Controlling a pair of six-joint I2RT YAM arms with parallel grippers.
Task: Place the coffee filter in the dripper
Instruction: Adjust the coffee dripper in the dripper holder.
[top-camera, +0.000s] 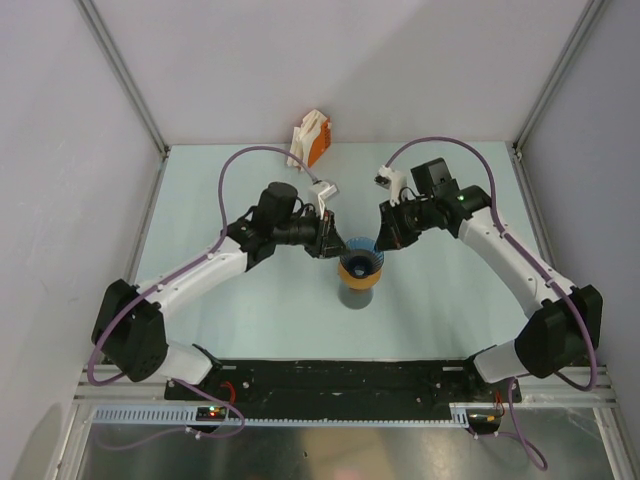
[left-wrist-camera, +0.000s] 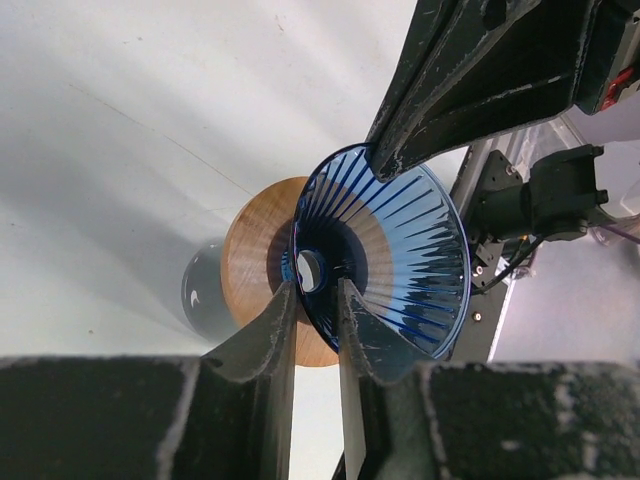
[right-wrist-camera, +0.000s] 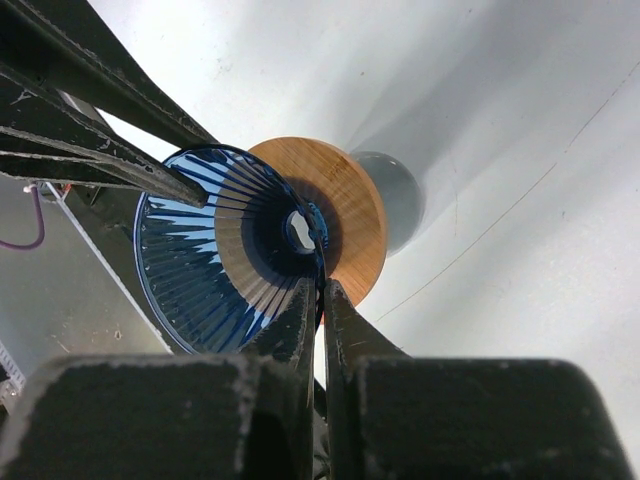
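The left gripper (left-wrist-camera: 318, 300) straddles, clamped or not, the near rim of the translucent blue ribbed cone dripper (left-wrist-camera: 400, 250); the right gripper (right-wrist-camera: 320, 295) clamps the opposite rim. The dripper sits between them on a flat wooden ring (left-wrist-camera: 255, 250) atop a dark grey cup (left-wrist-camera: 200, 290).

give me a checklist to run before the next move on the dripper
1. Dripper seated on the orange ring over the grey cup: ok.
2. Right tool pinching the dripper's rim: ok.
3. Left tool clamped on the rim: cannot tell; it straddles the wall, but whether it grips is unclear.
4. Filter inside the dripper: not ok; bare ribs down to the hole.
5. A tool free to fetch a filter: not ok; both are at the dripper.
6. Filter located: cannot tell; the orange-and-white object at the back is too small to read.
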